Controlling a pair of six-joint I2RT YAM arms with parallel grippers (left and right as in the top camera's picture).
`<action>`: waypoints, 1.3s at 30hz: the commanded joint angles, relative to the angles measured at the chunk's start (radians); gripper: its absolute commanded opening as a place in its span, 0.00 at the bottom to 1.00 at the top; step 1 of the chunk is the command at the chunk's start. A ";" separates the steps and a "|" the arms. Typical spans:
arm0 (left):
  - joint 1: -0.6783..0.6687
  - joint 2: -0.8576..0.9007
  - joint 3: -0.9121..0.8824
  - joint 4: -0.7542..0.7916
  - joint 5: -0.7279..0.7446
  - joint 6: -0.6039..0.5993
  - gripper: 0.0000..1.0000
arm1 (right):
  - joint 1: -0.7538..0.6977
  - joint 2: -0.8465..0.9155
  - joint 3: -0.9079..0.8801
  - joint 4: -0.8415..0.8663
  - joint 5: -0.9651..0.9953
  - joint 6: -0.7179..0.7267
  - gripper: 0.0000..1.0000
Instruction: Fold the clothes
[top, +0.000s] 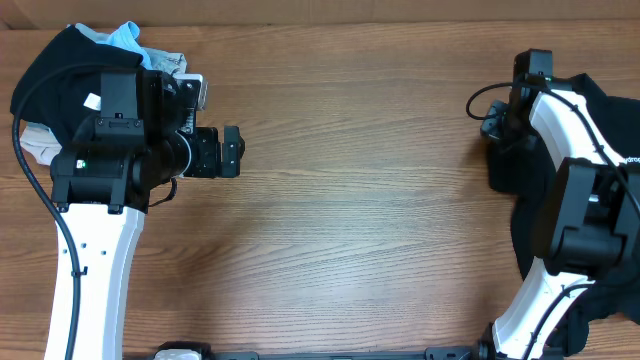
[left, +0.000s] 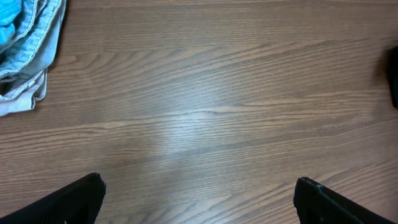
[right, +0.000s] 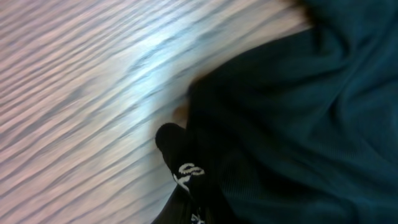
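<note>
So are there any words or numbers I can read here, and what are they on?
Nothing can be read clearly.
White lettering on the shirt: too small to read.
Small white tag on the other black bundle: too small to read.
White marks on the shirt's cloth at the gripper: blurred.

Shirt: largely covered by the right arm and cut off by the overhead frame's right edge. Collar, logo and label are not discernible.

The right wrist view is blurred throughout.

Right end effector: a bit of the shirt shows at the fingertips, its white marking illegible. The grip is undetermined.

Pile, across the bench from the shirt: partly under the left arm, contents unclear.

Left end effector, facing the shirt: fingers cut by the wrist view's lower edge.
</note>
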 joint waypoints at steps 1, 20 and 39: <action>0.006 0.004 0.033 0.011 -0.048 0.008 1.00 | 0.055 -0.135 0.060 -0.017 -0.185 -0.057 0.04; 0.051 0.003 0.231 0.050 -0.350 -0.073 1.00 | 1.020 -0.247 0.055 -0.099 -0.230 -0.160 0.70; -0.132 0.377 0.222 0.044 -0.067 0.025 0.12 | 0.275 -0.311 0.051 -0.308 -0.151 0.312 0.23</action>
